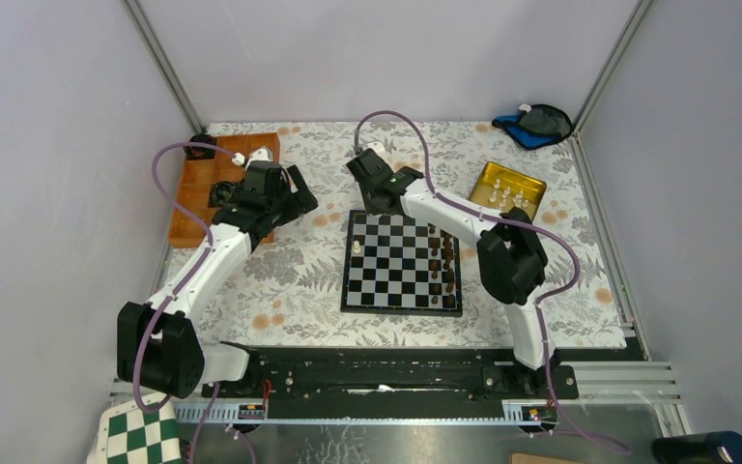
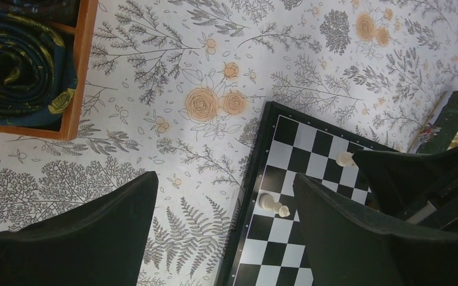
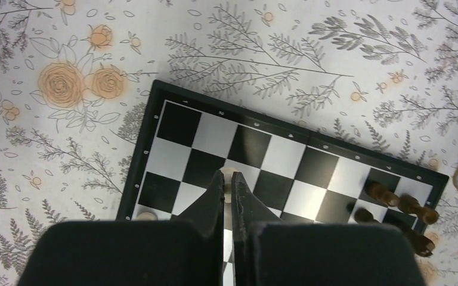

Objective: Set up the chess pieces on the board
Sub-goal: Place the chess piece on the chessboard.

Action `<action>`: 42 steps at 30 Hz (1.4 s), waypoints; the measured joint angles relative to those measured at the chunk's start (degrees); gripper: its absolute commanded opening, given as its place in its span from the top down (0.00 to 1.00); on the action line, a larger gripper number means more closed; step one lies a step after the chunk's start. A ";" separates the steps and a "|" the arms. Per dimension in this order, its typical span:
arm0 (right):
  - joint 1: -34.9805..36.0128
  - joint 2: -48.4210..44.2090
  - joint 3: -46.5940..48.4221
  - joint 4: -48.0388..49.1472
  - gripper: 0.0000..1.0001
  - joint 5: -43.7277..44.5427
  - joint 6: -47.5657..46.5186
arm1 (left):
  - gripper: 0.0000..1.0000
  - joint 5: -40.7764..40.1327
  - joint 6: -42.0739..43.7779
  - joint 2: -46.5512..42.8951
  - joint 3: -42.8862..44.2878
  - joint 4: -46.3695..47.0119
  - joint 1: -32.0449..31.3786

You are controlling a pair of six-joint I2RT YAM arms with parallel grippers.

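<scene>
Around the edges of the flowered worktop (image 1: 290, 280): an orange wooden tray (image 1: 214, 188) at far left with a dark rolled cloth (image 2: 18, 59) in one compartment, a gold tin (image 1: 531, 184) at far right with more cream pieces (image 1: 512, 196) inside, a blue-and-black cap (image 1: 538, 123) in the far right corner, and a green-and-white checkered board (image 1: 140, 435) off the near left edge.

In the centre, the black-framed board (image 1: 401, 280). Along its right side, a cluster of dark brown pieces (image 1: 444, 261), well apart from both hands. Across its far right corner, the right forearm, slanting over the board toward the far left and hiding some far squares in the top view.

Right hand (image 3: 228, 176) pointed down over the far-left part of the board, a few squares in from the corner, fingers pressed together and clamped on a cream chess piece (image 2: 346, 159), its pale top just showing between the tips. Impossible to tell whether its base touches the square below.

On the board's left column, nearer the arms, a second cream piece (image 1: 357, 246), upright and apart from the right hand.

Left hand (image 2: 225, 179) spread wide, holding nothing, hanging over the cloth between the tray and the board's far-left corner. In the left wrist view, the second cream piece close beside one dark finger (image 2: 334, 226), the board's left rim between the two fingers.
</scene>
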 measured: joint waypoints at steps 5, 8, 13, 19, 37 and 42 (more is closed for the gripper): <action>0.83 3.08 4.00 -0.94 1.00 -0.72 -0.11 | 0.09 0.17 -0.15 -0.02 -0.44 -0.42 0.00; 1.11 4.57 6.05 -1.42 1.00 -1.36 -0.28 | 0.09 0.37 -0.15 -0.02 -0.46 -0.44 0.00; 1.57 7.21 8.83 -2.34 1.00 -2.01 -0.52 | 0.09 0.52 -0.17 -0.02 -0.52 -0.46 0.00; 2.32 9.42 10.60 -3.10 1.00 -3.19 -0.79 | 0.09 0.55 -0.15 -0.02 -0.52 -0.50 0.00; 4.15 11.96 11.52 -3.87 1.00 -4.52 -0.85 | 0.09 0.55 -0.13 -0.02 -0.52 -0.52 0.00; 4.15 12.00 11.52 -3.80 1.00 -4.52 -0.85 | 0.09 0.55 -0.11 0.00 -0.52 -0.52 0.00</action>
